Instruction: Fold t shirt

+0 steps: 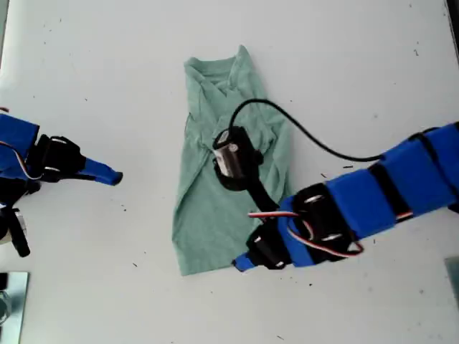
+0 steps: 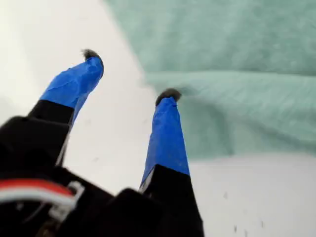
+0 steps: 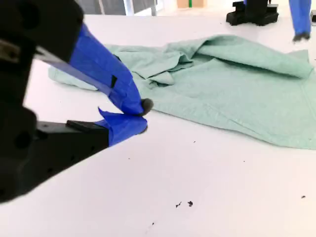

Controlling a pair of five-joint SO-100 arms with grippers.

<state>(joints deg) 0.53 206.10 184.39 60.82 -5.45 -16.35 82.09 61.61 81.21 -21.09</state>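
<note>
White bench [image 1: 344, 64] fills the scene, speckled with a few dark crumbs. At its middle in the exterior view you see the pale sage-green, wrinkled cloth t shirt [image 1: 215, 215], lying as a long narrow bundle with its sides folded inward and its bunched neck end toward the top of that view.

Your first hand [image 2: 131, 74] is at the shirt's lower corner on the exterior view's right, reached in from that side. Its blue-taped fingers [image 2: 165, 136] stand apart with white bench between them; one dark tip sits right at the cloth's edge, and nothing is held. A black cable [image 1: 315, 140] loops over the shirt from that arm.

Your second hand [image 3: 140, 114] sits over bare bench at the exterior view's left, clear of the shirt. Its taped tips are pressed together with nothing between them.
</note>
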